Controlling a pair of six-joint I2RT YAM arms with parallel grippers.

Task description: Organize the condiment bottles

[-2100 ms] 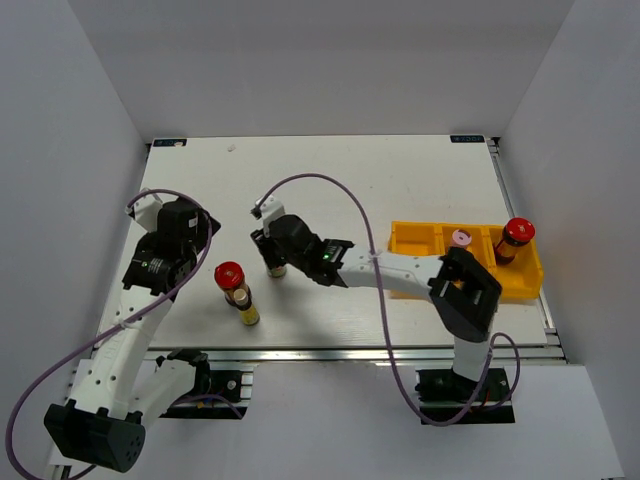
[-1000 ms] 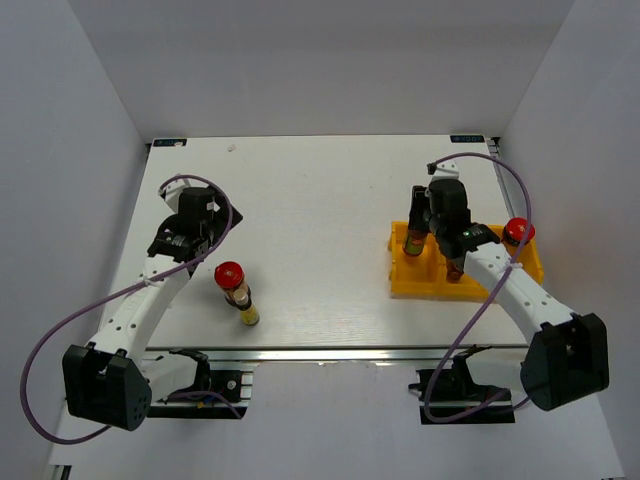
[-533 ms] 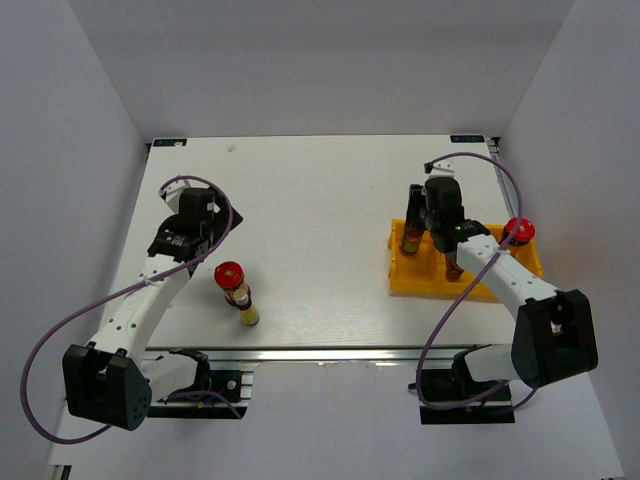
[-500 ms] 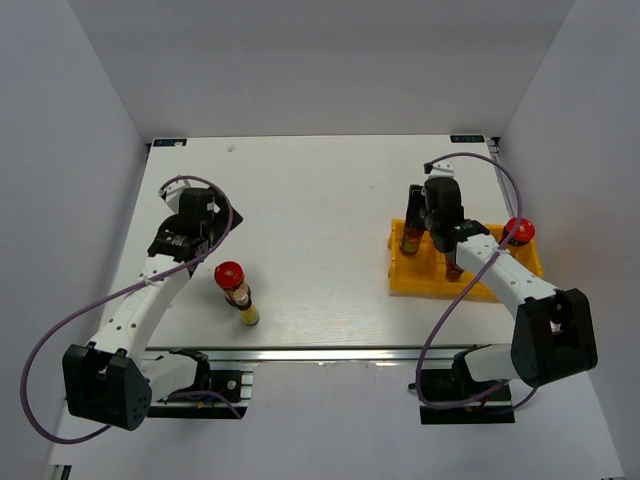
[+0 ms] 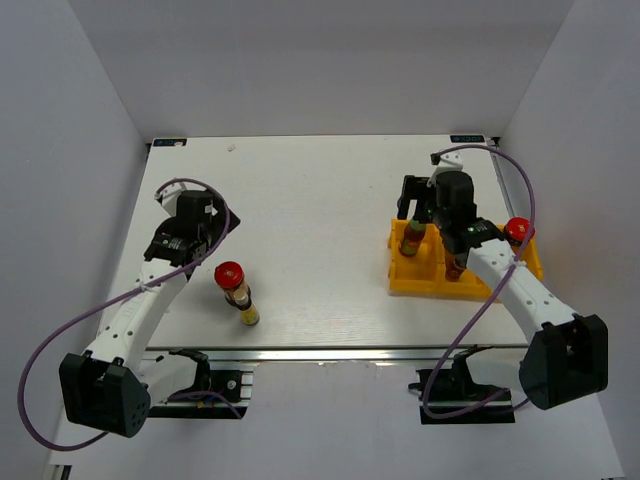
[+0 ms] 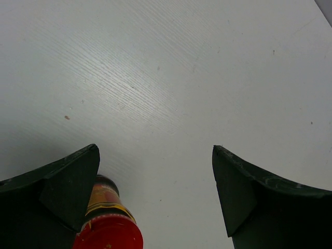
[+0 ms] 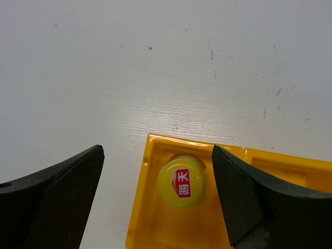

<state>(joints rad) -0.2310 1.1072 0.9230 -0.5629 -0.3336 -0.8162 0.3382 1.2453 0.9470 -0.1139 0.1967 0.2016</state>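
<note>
One yellow-capped bottle [image 7: 181, 182] stands in the tray [image 7: 141, 207]; right claw [image 7: 156, 150] spread above.

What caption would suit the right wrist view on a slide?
Right gripper, open, above a yellow-capped bottle standing in the end compartment of the yellow tray.

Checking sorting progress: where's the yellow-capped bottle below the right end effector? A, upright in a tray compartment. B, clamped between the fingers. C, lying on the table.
A: the bottle stands cap up in the end compartment of the tray, and the right end effector is open above it.
</note>
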